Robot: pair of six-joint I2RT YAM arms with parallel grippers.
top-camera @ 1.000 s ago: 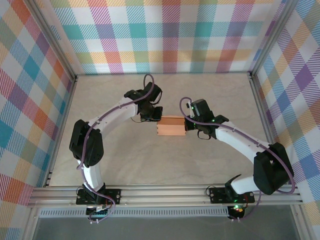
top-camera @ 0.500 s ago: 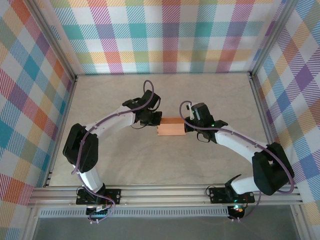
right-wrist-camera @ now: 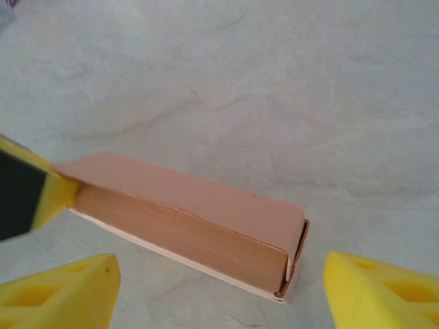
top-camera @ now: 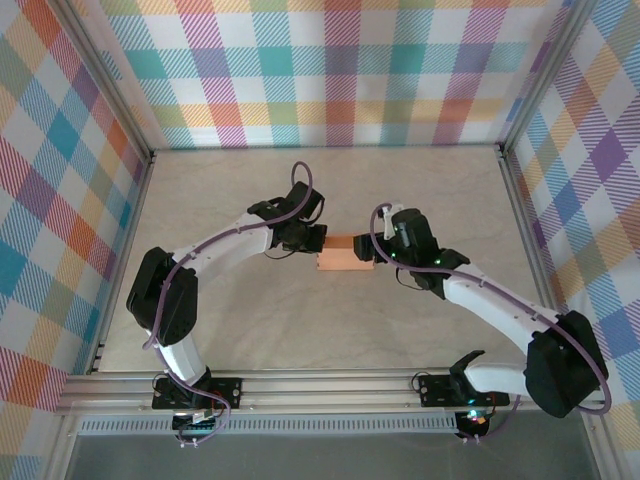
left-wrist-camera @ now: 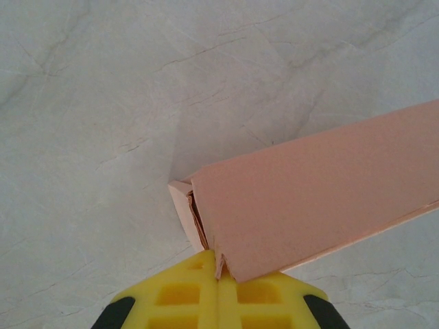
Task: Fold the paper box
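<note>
The paper box [top-camera: 345,255] is a long salmon-orange card box, still open along one long side, lying at the table's middle between both arms. My left gripper [top-camera: 318,243] is at its left end. In the left wrist view its yellow pads [left-wrist-camera: 180,296] are shut on a thin edge of card at the box's near corner [left-wrist-camera: 219,269], and the paper box [left-wrist-camera: 315,192] runs off to the right. My right gripper [top-camera: 378,255] is at the box's right end. It stands open [right-wrist-camera: 219,291], one finger on each side of the end flap of the paper box [right-wrist-camera: 185,205] and apart from it.
The marble-patterned tabletop [top-camera: 330,330] is bordered by aluminium frame rails [top-camera: 330,390] and plaid walls [top-camera: 330,70]. The left gripper's yellow and black finger [right-wrist-camera: 31,195] shows at the far end of the box in the right wrist view.
The left arm has lowered and its gripper now sits at the box's left end. The right arm has risen a little and opened its gripper, which stays at the box's right end.
</note>
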